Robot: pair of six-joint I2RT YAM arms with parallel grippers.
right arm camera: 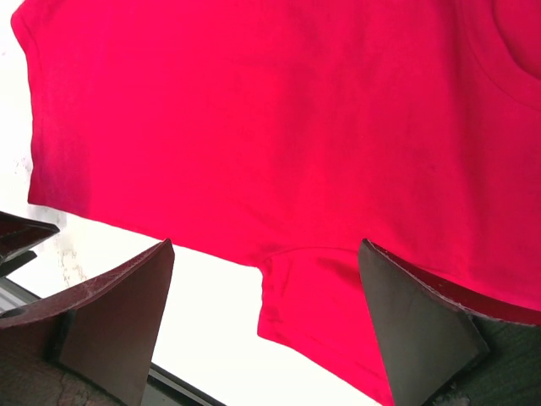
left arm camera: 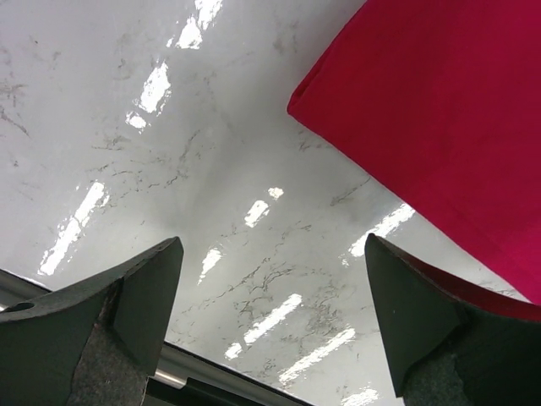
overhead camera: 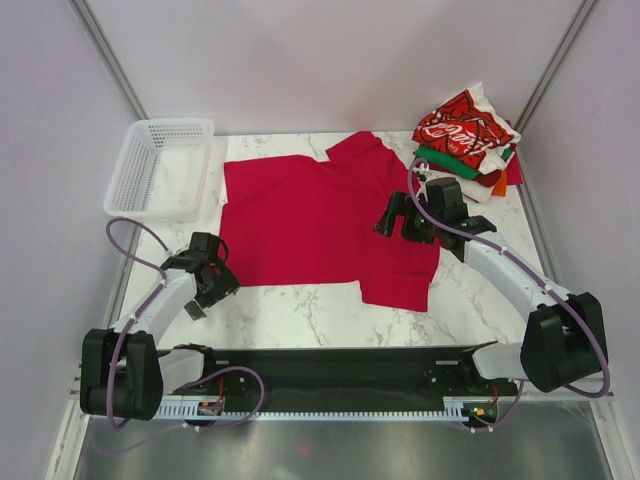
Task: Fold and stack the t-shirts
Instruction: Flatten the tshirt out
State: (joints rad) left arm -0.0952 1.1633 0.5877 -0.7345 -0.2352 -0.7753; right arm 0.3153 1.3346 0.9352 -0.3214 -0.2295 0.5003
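Over red tee (overhead camera: 300, 220), R tool (right arm camera: 264, 245) wide open, empty; L tool (left arm camera: 272, 245) same, off-cloth.

Print location: I see white lettering on the red folded t-shirt (overhead camera: 462, 125) that tops the pile of t-shirts (overhead camera: 455, 163), upper right of the overhead frame.
Lettering style: flowing white script on red, running at a slant across the creased cloth.
Reading: to me it looks like the Coca-Cola wordmark. The folds break it up and it is small from here, so I cannot spell out each letter with certainty.
Rest of the overhead frame: I can read no other text, number or sign.
Left wrist frame: nothing I can read.
Right wrist frame: nothing I can read.
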